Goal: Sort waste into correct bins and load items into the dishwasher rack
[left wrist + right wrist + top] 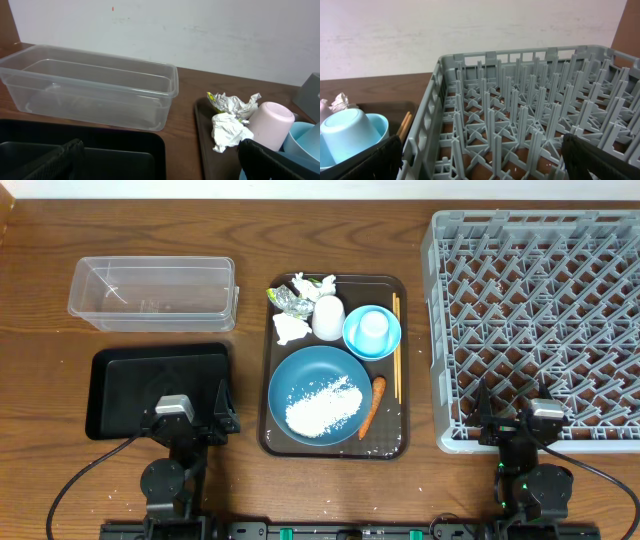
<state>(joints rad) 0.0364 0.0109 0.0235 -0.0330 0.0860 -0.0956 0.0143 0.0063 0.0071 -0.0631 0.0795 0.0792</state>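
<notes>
Left gripper (190, 405), jaws spread and empty, hovers over black tray (125, 385) at eight o'clock. Right gripper (512, 412), likewise parted, sits at dishwasher rack's (530, 290) near edge, four o'clock. Central serving tray (400, 442) holds dark-blue dish (300, 375) with rice (322, 408), carrot piece (372, 405), tissue (290, 328) and wrapper (292, 302). Clear tub (150, 292) lies at ten o'clock.

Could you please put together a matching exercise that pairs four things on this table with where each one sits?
Things:
1. rice grains
2. light-blue cup
3. carrot piece
4. clear tub

Places:
a. inside the light-blue bowl
b. on the far side of the black tray from the arms
c. in the dark-blue dish
d. on the brown serving tray, between the dish and the chopsticks

Pairs: 1-c, 2-a, 3-d, 4-b
</notes>
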